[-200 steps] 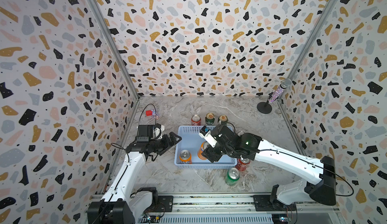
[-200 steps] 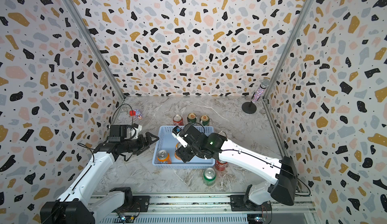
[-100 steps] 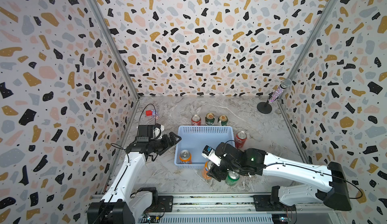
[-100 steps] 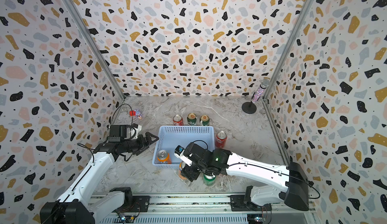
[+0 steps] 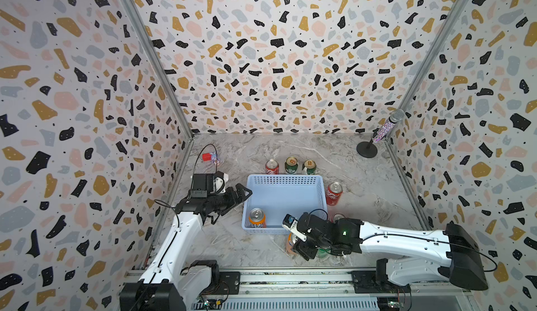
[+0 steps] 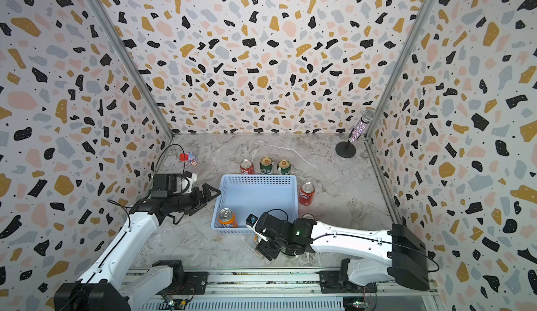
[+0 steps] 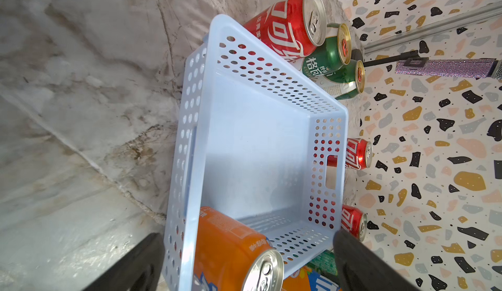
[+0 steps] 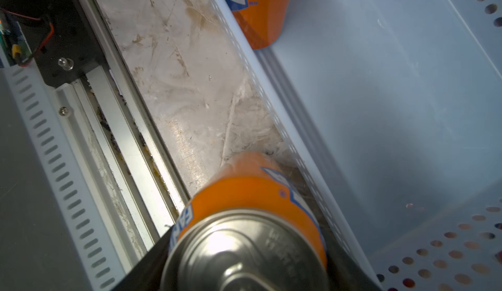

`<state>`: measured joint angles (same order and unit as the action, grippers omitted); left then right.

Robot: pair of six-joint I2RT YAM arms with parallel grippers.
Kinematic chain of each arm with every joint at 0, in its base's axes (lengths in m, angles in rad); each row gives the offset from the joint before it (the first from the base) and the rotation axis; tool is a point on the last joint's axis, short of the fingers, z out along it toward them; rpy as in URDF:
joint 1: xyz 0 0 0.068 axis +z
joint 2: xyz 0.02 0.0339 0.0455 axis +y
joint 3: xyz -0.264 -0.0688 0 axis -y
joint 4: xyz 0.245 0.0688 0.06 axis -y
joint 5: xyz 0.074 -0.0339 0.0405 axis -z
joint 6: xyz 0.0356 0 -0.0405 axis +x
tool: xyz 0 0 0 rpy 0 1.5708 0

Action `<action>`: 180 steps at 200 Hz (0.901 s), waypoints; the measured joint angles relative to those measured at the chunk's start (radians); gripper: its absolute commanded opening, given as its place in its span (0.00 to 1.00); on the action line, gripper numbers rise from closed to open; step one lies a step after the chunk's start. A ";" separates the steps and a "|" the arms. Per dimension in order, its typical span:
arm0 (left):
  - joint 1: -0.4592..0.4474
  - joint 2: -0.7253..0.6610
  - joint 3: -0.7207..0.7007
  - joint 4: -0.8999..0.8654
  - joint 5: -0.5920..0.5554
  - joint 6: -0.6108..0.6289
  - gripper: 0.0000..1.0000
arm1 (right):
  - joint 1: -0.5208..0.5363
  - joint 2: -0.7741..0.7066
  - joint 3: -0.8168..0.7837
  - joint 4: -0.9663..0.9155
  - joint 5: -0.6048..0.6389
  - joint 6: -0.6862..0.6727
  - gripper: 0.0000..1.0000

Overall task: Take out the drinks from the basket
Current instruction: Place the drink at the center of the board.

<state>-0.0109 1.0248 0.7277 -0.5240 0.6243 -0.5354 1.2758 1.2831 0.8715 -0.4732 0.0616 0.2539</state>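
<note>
The pale blue basket (image 5: 286, 199) (image 6: 260, 197) (image 7: 258, 145) holds one orange can (image 5: 257, 218) (image 7: 231, 246) in its near left corner. My right gripper (image 5: 293, 244) (image 8: 250, 259) is shut on a second orange can (image 8: 244, 221), held upright just outside the basket's near wall, low over the table. A bright green can (image 5: 322, 253) is mostly hidden under that arm. Red cans (image 5: 272, 166) (image 5: 333, 193) and two dark green cans (image 5: 291, 164) stand on the table around the basket. My left gripper (image 5: 244, 192) (image 7: 247, 236) stands open by the basket's left wall.
A glittery microphone on a round stand (image 5: 377, 138) is at the back right. A small red item with a small bluish-purple toy figure lies at the back left. The metal rail (image 5: 290, 277) runs along the front edge. Patterned walls close in three sides.
My right gripper has carried the orange can out of the basket and over its near wall to the table in front. The left arm has not moved.
</note>
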 measured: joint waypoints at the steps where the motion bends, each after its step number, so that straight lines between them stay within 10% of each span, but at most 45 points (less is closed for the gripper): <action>1: 0.000 0.000 0.000 0.000 0.000 0.000 1.00 | 0.000 0.001 0.000 0.002 0.002 0.000 0.29; 180: -0.003 0.000 0.000 0.000 -0.002 0.000 1.00 | 0.011 0.093 0.002 0.057 0.045 0.010 0.78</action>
<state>-0.0135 1.0248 0.7273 -0.5240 0.6228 -0.5354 1.2873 1.3758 0.8734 -0.4160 0.1062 0.2634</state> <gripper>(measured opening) 0.997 0.752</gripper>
